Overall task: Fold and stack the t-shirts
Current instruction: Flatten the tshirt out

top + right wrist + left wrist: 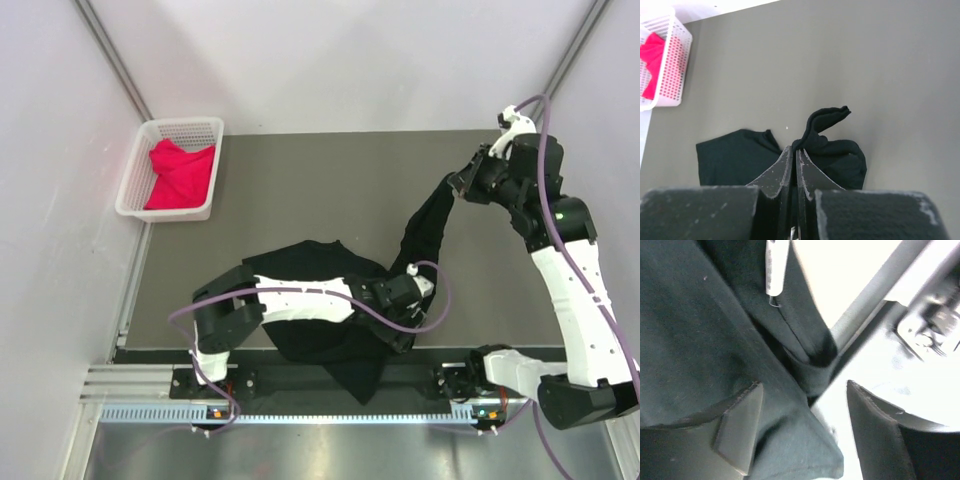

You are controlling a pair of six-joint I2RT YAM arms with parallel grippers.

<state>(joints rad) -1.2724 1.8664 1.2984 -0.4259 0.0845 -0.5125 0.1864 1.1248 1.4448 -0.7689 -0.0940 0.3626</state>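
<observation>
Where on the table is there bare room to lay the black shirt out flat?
The far half of the table is bare, between the basket and the right gripper. It is crowded at the near edge, where the left arm lies over the black shirt.

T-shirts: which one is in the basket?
The red-pink t-shirt, bunched in the white basket at the far-left corner. The black t-shirt is out on the table, one end pinched by the right gripper.
</observation>
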